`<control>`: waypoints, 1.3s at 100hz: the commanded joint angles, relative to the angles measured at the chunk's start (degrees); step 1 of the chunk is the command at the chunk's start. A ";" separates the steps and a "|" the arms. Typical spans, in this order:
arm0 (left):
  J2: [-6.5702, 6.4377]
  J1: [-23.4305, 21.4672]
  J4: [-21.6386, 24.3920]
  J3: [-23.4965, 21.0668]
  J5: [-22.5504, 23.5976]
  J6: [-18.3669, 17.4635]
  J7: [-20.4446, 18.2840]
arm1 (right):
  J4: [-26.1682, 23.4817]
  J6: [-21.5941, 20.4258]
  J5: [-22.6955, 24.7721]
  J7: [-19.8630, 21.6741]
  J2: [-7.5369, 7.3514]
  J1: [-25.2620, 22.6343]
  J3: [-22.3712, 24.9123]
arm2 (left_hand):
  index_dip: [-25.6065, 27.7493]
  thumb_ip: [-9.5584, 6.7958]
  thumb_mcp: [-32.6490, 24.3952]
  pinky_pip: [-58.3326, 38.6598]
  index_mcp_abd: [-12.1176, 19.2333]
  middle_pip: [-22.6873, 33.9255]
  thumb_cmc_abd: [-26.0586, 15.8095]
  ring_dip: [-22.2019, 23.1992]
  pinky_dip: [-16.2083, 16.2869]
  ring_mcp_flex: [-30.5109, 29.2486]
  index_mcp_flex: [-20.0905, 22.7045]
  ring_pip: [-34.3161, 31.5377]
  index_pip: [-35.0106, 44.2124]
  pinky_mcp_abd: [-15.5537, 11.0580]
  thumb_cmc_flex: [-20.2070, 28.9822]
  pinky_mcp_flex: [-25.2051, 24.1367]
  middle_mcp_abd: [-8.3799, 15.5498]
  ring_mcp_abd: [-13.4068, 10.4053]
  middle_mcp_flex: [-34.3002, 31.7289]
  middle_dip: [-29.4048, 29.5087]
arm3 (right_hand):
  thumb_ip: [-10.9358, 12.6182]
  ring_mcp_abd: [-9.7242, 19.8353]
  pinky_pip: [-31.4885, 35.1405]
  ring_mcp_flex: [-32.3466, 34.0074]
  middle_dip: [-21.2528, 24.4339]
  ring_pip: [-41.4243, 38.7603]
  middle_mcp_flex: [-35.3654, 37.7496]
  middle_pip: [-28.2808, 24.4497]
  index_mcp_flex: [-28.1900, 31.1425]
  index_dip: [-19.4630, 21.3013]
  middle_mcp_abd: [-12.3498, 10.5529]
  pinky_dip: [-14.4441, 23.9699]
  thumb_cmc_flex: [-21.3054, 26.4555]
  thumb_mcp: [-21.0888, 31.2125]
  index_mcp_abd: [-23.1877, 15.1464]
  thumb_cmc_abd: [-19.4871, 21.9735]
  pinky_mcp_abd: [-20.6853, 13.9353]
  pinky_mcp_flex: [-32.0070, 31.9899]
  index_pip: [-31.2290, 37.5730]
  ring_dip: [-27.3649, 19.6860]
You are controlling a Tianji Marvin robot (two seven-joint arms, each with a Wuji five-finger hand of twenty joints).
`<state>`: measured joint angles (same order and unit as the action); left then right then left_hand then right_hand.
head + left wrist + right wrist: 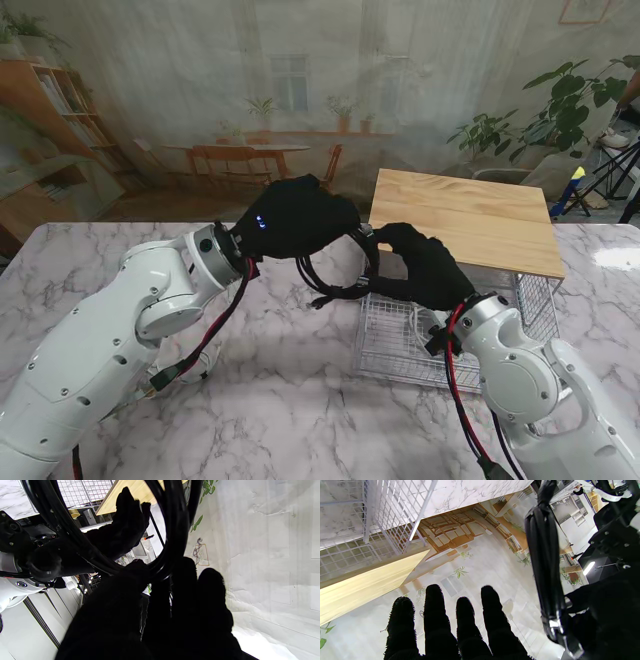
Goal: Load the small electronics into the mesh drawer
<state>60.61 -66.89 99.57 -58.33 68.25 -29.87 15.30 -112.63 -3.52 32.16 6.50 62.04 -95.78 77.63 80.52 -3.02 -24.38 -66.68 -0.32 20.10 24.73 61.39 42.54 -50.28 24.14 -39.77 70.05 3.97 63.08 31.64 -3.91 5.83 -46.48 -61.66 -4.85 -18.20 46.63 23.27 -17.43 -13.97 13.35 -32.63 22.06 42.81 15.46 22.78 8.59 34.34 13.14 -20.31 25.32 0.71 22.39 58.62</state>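
A coiled black cable hangs in the air from my left hand, which is shut on the top of the loop. In the left wrist view the coil arcs over my fingertips. The coil hangs just left of the white mesh drawer, which is pulled out from under a wooden top. My right hand hovers over the drawer against the coil's right side. Its four fingers are stretched out and apart, with the cable bundle beside them on the thumb side.
The drawer's wire walls and the wooden top's edge lie close to my right hand. Marble table spreads to the left and nearer to me. Both forearms cross the near part of the table.
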 commanded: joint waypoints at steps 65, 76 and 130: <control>0.69 2.74 -3.63 4.42 -1.76 2.41 -2.83 | -1.57 4.25 -5.94 -1.85 1.27 0.04 -4.04 | -4.01 -4.45 6.00 4.48 -1.44 -2.39 -5.27 -5.73 -0.74 2.45 -7.56 3.37 -7.81 -5.69 3.89 -2.01 -0.98 0.09 3.99 -0.37 | -7.97 3.32 -4.08 11.18 -8.79 -2.12 21.07 -9.91 17.74 -4.67 -6.33 -7.07 33.79 16.75 -15.89 -1.85 1.93 -0.29 46.45 5.71; 0.65 2.10 -3.33 3.60 -1.78 3.22 -3.19 | -2.15 4.95 -5.50 -3.72 1.65 -0.56 -3.82 | -31.84 -3.11 16.61 10.47 -1.44 6.75 -11.17 -10.51 -3.41 8.40 -8.08 8.72 -34.79 -3.83 -1.43 -6.43 -4.21 0.98 19.80 23.93 | -7.95 4.65 -2.22 18.17 -12.83 -4.36 28.35 -13.62 19.47 -4.28 -8.34 -6.23 34.32 18.54 -15.20 -2.70 1.59 1.95 46.12 9.68; -0.17 -2.99 -8.96 -7.66 -0.91 4.13 0.11 | -6.42 2.06 -0.30 -1.36 0.80 -7.50 5.30 | -46.89 0.38 24.62 19.40 -4.96 -6.59 -18.66 -31.53 -14.00 22.08 -5.04 20.99 -50.79 3.10 -10.45 -18.84 -6.06 5.21 27.71 42.46 | -8.05 4.09 14.91 25.09 -15.95 -6.86 31.90 -16.55 20.00 -3.57 -7.76 1.91 33.89 18.80 -16.16 -3.05 -2.92 14.16 45.49 13.49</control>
<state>61.57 -68.99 93.35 -64.99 67.06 -25.92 16.50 -118.31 -0.82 31.21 5.35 63.43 -101.72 82.00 32.93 -4.01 -0.11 -46.81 -3.87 13.59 7.96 30.26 29.10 -28.79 17.91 -18.45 18.93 6.56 52.15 13.79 -9.62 10.82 -18.53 -19.37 -12.59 -14.97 59.94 46.96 -32.90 -17.38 43.97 -47.38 40.70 38.29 8.62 23.64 39.85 50.25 2.98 -24.17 24.20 14.33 66.83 70.91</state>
